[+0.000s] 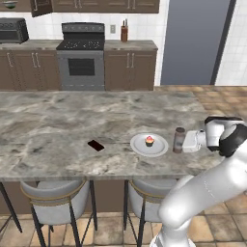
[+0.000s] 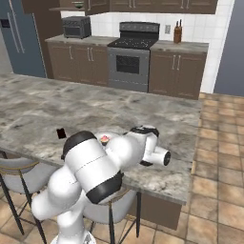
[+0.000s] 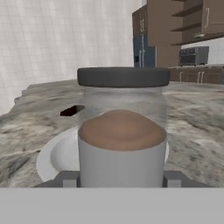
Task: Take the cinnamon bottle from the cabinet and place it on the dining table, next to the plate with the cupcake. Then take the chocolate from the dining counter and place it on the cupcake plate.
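The hand (image 1: 187,142) is at the cinnamon bottle (image 1: 179,140), one finger tip on each side of its lower body in the hand view, so it looks closed on the bottle – though the contact itself is cut off at the bottom of that picture. The bottle stands upright on the bench (image 1: 58,130), just beside the plate (image 1: 140,147) with the cupcake (image 1: 149,141).

I judge the bottle to be a stiff, light jar with smooth and maybe slippery walls; a hold low on the round body, under the dark lid (image 3: 123,77), seems best.

The chocolate (image 1: 96,145) lies flat on the bench, near the plate on its far side from the bottle – thin and small, so probably hard to pinch. In the right base view the arm hides the bottle and most of the plate.
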Robot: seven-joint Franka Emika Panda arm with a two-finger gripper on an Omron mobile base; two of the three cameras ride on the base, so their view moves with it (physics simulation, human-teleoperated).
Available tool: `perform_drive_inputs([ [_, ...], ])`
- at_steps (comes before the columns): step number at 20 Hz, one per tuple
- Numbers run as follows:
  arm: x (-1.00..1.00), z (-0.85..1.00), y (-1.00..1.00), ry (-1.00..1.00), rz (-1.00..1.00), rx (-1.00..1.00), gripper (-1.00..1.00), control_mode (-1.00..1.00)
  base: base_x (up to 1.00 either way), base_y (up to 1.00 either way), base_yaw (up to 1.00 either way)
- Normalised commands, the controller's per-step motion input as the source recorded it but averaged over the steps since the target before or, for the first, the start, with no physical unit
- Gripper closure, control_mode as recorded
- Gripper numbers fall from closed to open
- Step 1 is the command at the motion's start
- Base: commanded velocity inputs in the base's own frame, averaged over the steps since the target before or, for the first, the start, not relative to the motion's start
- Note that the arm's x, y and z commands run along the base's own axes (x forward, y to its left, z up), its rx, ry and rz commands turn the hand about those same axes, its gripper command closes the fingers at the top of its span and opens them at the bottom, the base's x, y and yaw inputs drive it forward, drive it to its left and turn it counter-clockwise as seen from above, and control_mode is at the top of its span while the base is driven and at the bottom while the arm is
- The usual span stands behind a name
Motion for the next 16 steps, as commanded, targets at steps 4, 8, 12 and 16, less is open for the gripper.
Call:
perform_drive_inputs([
  [4, 0.16, -0.19, 0.00, 0.00, 0.00, 0.02, 1.00, -1.00, 0.00, 0.00, 0.00],
  [8, 0.26, -0.10, 0.00, 0.00, 0.00, 0.00, 1.00, -1.00, 0.00, 0.00, 0.00],
  [12, 0.06, -0.17, 0.22, -0.07, 0.00, 0.00, 1.00, -1.00, 0.00, 0.00, 0.00],
  [16, -0.27, -0.32, 0.48, -0.18, 0.00, -0.06, 1.00, -1.00, 0.00, 0.00, 0.00],
])
